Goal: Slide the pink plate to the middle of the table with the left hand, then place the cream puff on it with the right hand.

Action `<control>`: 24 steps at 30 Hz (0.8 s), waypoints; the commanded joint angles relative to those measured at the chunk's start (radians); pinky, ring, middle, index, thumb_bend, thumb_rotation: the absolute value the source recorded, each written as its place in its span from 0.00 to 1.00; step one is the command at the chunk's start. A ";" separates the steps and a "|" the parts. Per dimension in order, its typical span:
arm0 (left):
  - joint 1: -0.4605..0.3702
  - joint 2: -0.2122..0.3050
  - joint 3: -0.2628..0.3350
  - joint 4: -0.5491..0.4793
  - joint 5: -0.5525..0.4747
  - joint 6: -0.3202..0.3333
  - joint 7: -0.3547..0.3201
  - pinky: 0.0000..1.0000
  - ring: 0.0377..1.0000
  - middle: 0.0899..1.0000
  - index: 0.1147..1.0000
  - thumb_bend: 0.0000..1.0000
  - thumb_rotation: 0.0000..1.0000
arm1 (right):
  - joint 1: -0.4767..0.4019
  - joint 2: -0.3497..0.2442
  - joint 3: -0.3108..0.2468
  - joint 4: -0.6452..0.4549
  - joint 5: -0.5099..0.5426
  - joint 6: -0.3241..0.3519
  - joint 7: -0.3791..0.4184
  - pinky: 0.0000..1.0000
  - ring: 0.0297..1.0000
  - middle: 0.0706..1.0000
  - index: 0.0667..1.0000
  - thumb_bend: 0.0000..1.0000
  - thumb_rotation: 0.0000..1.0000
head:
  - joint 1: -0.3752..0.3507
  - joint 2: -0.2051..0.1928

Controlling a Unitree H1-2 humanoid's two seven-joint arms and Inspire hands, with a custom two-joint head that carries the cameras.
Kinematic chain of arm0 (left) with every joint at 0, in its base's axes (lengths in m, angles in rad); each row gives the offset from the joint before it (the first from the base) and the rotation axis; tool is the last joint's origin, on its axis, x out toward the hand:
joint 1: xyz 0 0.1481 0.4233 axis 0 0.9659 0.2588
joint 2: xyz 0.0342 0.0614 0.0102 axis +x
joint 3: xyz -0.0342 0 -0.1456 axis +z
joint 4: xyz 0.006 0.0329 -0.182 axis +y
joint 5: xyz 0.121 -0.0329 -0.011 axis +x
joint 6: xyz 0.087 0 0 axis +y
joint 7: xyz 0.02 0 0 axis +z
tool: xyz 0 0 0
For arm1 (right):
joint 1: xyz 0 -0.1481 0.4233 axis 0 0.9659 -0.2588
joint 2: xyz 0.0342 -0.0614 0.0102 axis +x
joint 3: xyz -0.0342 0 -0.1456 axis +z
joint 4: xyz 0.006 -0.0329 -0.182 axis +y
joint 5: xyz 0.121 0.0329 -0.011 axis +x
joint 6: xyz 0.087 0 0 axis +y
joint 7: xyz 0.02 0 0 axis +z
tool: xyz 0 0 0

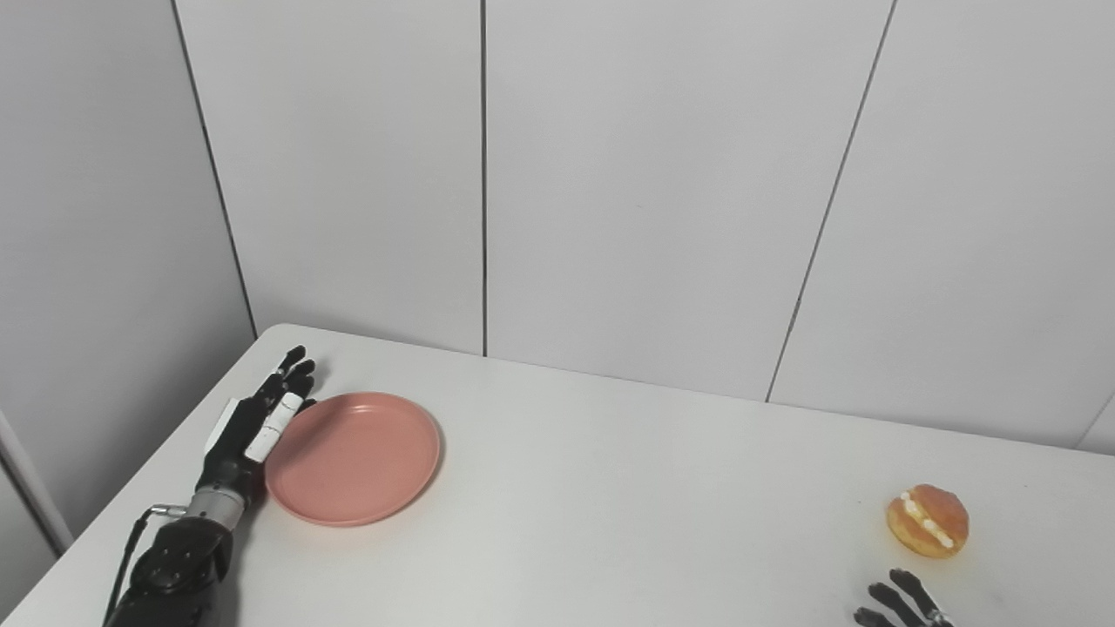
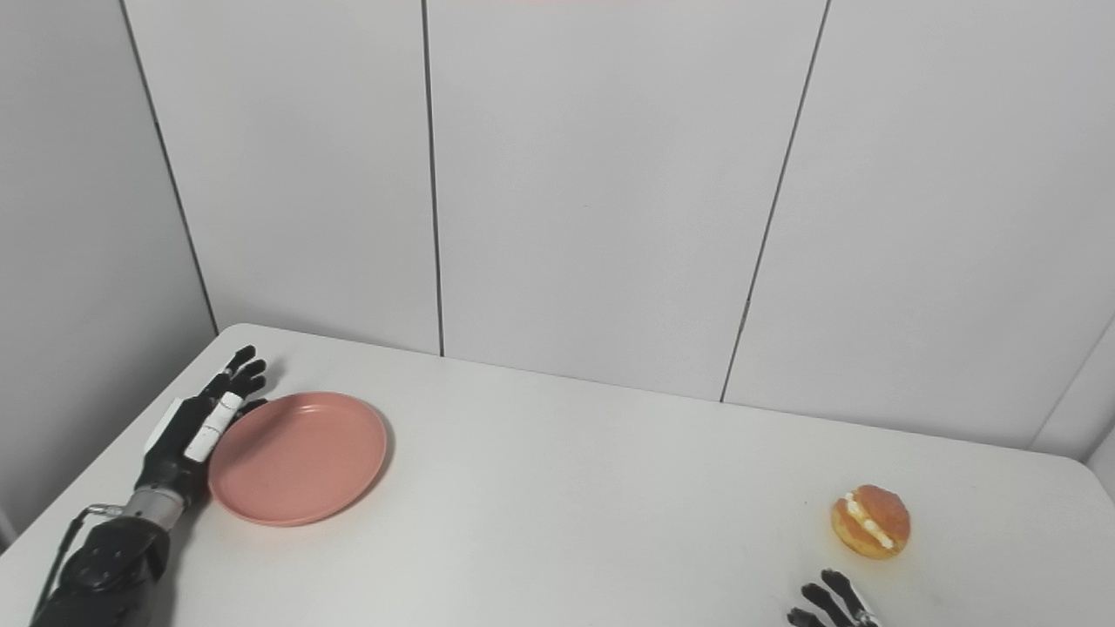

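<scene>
Resting flat along the outer left rim of the pink plate point(image 1: 354, 459), the left hand point(image 1: 253, 427) has its fingers extended and spread, holding nothing, apparently touching the rim. Plate sits at the left end of the desk point(image 1: 610, 514), well short of centre; desk middle lies to the hand's right, so a sideways push rightward looks like the coming move, with the plate between hand and goal. Cream puff point(image 1: 928, 520) sits far right, cream seam running diagonally. Right hand point(image 1: 902, 601) is just below it, only fingertips in view, apart, not touching; full pose cannot be told.
</scene>
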 commanded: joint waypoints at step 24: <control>0.031 -0.116 -0.092 -0.076 0.025 0.086 0.015 0.86 0.93 0.92 0.89 0.94 0.81 | 0.080 0.028 0.018 0.029 0.002 0.030 -0.007 0.72 0.76 0.82 0.86 0.78 1.00 | -0.014 0.011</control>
